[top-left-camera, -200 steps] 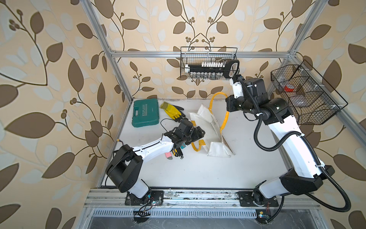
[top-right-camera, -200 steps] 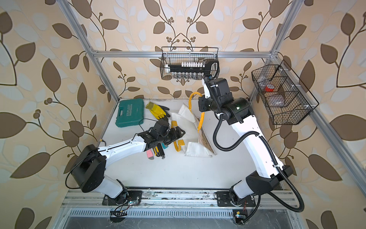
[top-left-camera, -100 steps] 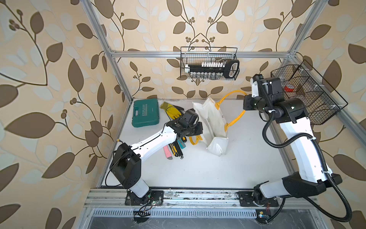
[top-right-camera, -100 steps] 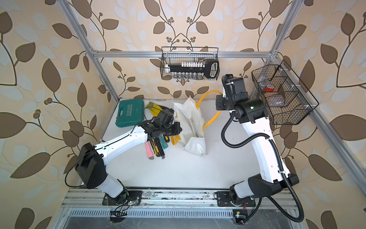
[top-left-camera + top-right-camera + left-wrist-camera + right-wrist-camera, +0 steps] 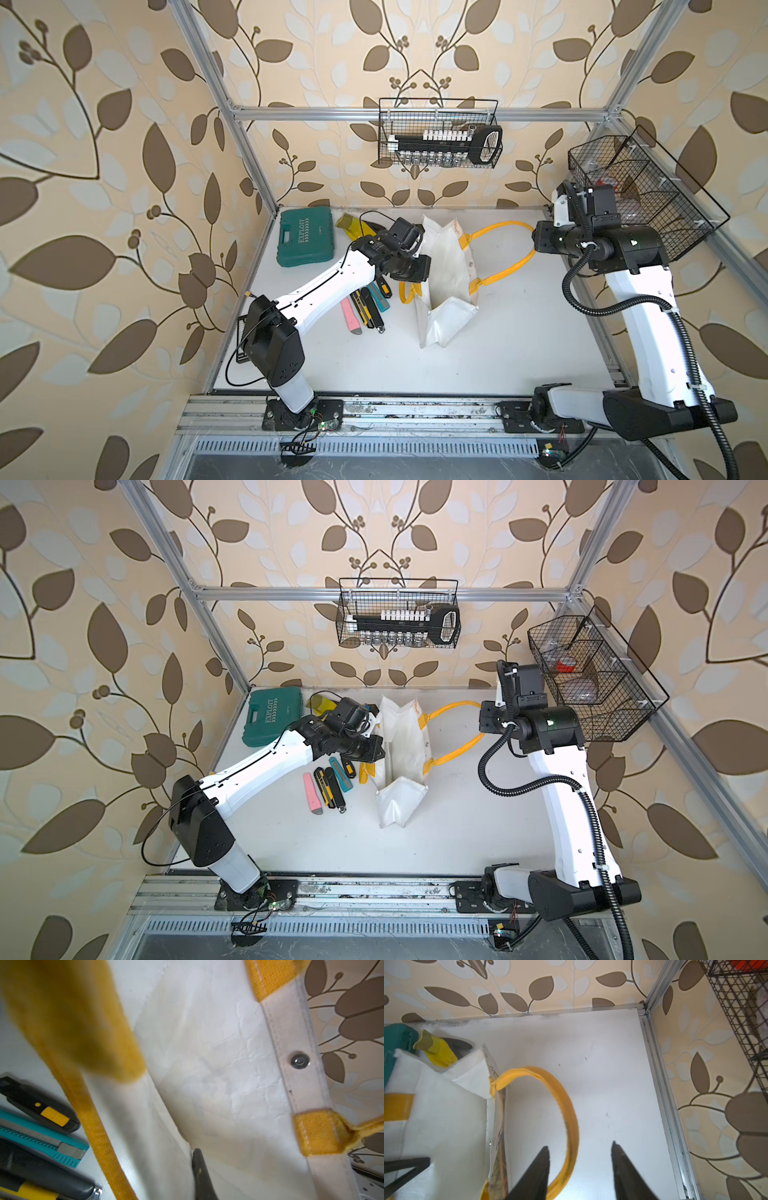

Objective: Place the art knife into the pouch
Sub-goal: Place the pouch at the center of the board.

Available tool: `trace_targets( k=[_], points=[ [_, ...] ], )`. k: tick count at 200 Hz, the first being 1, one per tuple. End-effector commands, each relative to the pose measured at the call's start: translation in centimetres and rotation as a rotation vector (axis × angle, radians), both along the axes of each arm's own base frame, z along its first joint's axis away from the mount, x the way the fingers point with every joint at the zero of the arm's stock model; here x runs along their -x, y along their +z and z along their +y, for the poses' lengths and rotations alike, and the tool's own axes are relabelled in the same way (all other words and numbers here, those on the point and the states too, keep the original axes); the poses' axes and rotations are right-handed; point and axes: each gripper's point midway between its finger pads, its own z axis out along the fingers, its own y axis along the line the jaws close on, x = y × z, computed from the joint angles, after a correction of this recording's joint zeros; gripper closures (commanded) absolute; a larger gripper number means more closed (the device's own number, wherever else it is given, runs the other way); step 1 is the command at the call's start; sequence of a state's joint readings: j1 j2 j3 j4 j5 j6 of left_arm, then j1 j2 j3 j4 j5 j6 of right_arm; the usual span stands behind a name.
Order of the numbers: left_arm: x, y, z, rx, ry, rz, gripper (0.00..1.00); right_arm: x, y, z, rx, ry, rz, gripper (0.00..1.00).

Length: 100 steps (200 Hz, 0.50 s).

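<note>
One pouch (image 5: 446,266) stands open-mouthed in the middle of the tabletop (image 5: 519,353), with the left claw (image 5: 411,276) clenched on the rim of its left wall. To the pouch's right, the right claw (image 5: 579,1146) stands roughly half open and grips nothing, and one of the two yellow handle loops (image 5: 562,1103) passes loosely between its fingers. One green tool case (image 5: 305,243) lies beyond the pouch's left side, and five art knives (image 5: 328,785) lie side by side just left of the pouch, outside it, none held.
</note>
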<state>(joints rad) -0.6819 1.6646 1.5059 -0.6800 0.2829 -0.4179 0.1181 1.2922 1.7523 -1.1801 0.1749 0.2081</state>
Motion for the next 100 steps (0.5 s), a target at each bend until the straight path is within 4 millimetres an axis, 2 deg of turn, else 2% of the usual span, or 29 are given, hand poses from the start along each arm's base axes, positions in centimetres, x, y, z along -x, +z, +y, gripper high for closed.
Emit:
trace_targets(
  k=[1,13,25,42,55,76,100],
  points=[
    [0.5,1.8,-1.6,0.079,-0.076,-0.036,1.00,2.0,1.6,0.0,0.010,0.024,-0.041,0.33],
    [0.6,1.8,-2.2,0.093,-0.094,-0.031,1.00,2.5,2.4,0.0,0.012,0.030,-0.059,0.31],
    [0.6,1.7,-2.7,0.099,-0.105,-0.029,1.00,2.7,3.2,0.8,-0.020,0.069,-0.073,0.30],
    [0.6,1.7,-3.4,0.112,-0.125,-0.025,1.00,2.6,4.1,3.9,-0.120,0.181,-0.099,0.30],
    [0.7,1.7,-3.7,0.117,-0.134,-0.022,1.00,2.2,4.2,6.6,-0.190,0.276,-0.102,0.31],
    [0.9,2.3,-3.9,0.142,-0.149,-0.030,1.00,0.9,2.0,11.3,-0.284,0.432,-0.028,0.35],
    [1.0,2.9,-3.9,0.153,-0.152,-0.039,1.00,-1.0,-2.0,14.9,-0.275,0.513,0.070,0.37]
  ],
)
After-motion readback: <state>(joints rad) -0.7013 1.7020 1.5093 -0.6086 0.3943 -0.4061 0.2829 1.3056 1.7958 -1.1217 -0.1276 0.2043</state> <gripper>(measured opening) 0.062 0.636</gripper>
